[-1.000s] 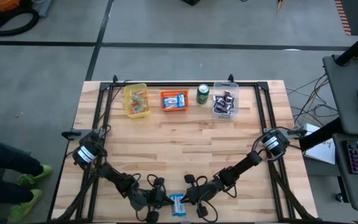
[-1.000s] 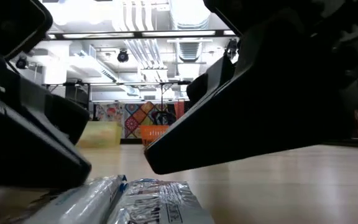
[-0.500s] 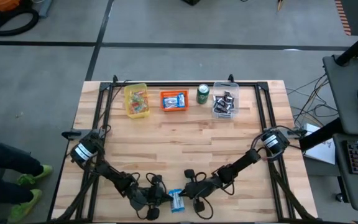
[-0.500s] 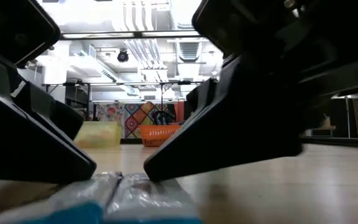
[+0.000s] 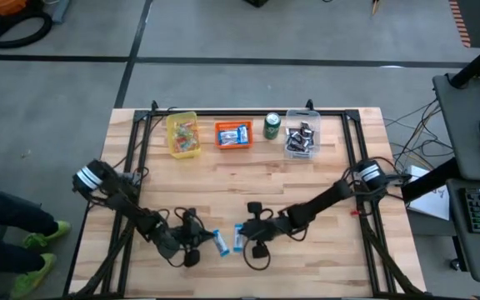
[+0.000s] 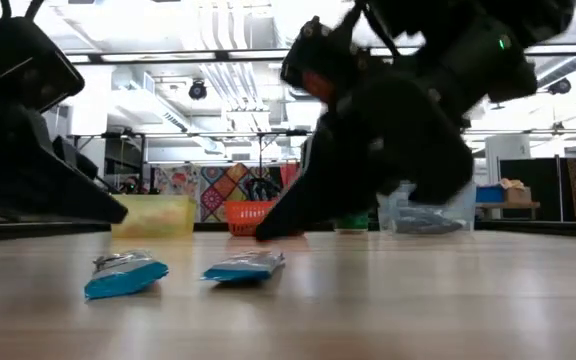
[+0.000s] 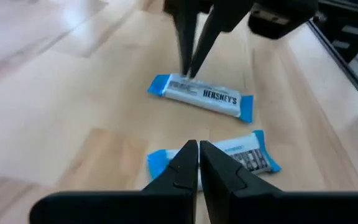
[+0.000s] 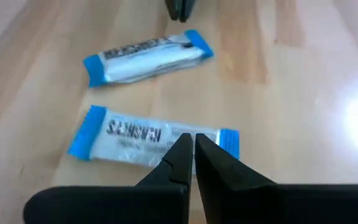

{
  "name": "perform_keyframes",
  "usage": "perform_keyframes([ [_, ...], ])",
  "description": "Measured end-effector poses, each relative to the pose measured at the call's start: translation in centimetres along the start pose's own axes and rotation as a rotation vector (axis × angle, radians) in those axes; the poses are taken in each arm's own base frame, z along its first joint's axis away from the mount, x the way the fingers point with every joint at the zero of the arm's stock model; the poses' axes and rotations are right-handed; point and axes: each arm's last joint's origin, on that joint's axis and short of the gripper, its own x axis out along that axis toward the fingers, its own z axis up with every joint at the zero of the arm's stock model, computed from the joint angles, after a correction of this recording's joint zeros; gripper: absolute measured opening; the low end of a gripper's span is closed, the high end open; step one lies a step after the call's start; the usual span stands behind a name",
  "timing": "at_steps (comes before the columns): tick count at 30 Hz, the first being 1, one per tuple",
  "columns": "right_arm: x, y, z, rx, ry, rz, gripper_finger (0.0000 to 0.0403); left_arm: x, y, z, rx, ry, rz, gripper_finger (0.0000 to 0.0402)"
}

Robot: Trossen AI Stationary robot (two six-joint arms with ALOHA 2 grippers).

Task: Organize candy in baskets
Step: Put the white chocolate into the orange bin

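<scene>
Pale smooth wooden table (image 5: 248, 179), glossy blue-and-white foil-wrapped bars (image 8: 151, 135), translucent plastic baskets (image 5: 182, 135), matt black claws (image 7: 193, 163)

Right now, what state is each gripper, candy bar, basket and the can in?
Left gripper: shut, empty, beside one bar.
Right gripper: shut, empty, beside the other bar.
Two blue-and-white wrapped candy bars: flat on table, apart.
Translucent yellow basket: holds small sweets.
Orange basket: holds blue-and-white bars.
Clear basket: holds dark bars.
Green soda can: upright.

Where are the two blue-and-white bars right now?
In the high view both blue-and-white bars lie side by side on the table's near middle, between the shut left gripper and shut right gripper, far from the baskets.
</scene>
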Motion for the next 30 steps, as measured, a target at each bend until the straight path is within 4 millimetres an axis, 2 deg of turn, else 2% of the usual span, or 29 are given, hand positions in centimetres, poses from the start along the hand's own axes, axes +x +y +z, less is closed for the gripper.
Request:
perform_keyframes([
  [6,-2.2,-0.6,1.7,-0.042,0.015,-0.005,0.0009,-1.4,0.6,1.3,-0.023,-0.046,-0.014,0.0],
  [11,-3.5,-0.8,2.3,-0.077,0.047,0.011,0.0009,-1.3,0.0,2.1,-0.039,-0.091,0.005,0.0],
  [15,-3.7,-0.8,2.0,-0.162,0.076,0.044,0.0018,-0.9,-0.8,2.9,-0.059,-0.133,0.026,0.0],
  [21,-3.7,-0.8,2.3,-0.216,0.062,0.163,0.0081,-0.7,-1.8,4.0,-0.061,-0.171,0.029,0.0],
  [26,-3.6,-0.9,2.5,-0.273,0.037,0.164,0.0152,-0.9,-2.1,4.8,-0.034,-0.191,0.021,0.0],
  [30,-3.6,-1.0,2.8,-0.288,0.009,0.161,0.0189,-1.2,-2.2,5.4,-0.024,-0.206,0.015,0.0],
])
